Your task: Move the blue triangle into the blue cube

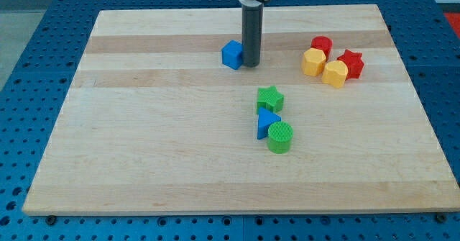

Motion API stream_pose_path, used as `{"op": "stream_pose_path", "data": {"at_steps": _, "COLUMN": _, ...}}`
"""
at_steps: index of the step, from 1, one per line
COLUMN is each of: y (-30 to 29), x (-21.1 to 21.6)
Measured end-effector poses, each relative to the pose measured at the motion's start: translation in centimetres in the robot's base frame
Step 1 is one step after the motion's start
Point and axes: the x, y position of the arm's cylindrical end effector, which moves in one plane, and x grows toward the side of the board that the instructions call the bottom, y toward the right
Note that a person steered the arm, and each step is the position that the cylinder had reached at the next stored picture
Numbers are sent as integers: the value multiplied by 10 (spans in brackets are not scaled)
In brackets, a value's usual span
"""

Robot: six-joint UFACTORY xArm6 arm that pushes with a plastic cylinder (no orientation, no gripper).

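Observation:
The blue triangle (266, 123) lies on the wooden board (144, 140) near the middle. It touches a green star (270, 98) above it and a green cylinder (279, 137) at its lower right. The blue cube (232, 55) sits higher up, toward the view's top centre. My tip (251, 65) stands just to the right of the blue cube, touching or nearly touching it. The tip is well above the blue triangle in the view.
A cluster at the view's upper right holds a red cylinder (321, 45), a red star (351, 63), a yellow hexagon-like block (313, 62) and a yellow heart (335, 73). The board rests on a blue perforated table (29, 68).

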Motion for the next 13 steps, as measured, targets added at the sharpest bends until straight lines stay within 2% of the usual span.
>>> {"op": "stream_pose_path", "data": {"at_steps": 1, "y": 1, "x": -5}}
{"op": "stream_pose_path", "data": {"at_steps": 2, "y": 53, "x": 3}}
{"op": "stream_pose_path", "data": {"at_steps": 3, "y": 87, "x": 47}}
{"op": "stream_pose_path", "data": {"at_steps": 4, "y": 89, "x": 63}}
{"op": "stream_pose_path", "data": {"at_steps": 5, "y": 58, "x": 105}}
{"op": "stream_pose_path", "data": {"at_steps": 7, "y": 51, "x": 169}}
{"op": "stream_pose_path", "data": {"at_steps": 11, "y": 86, "x": 199}}
{"op": "stream_pose_path", "data": {"at_steps": 12, "y": 80, "x": 221}}
{"op": "stream_pose_path", "data": {"at_steps": 13, "y": 80, "x": 221}}
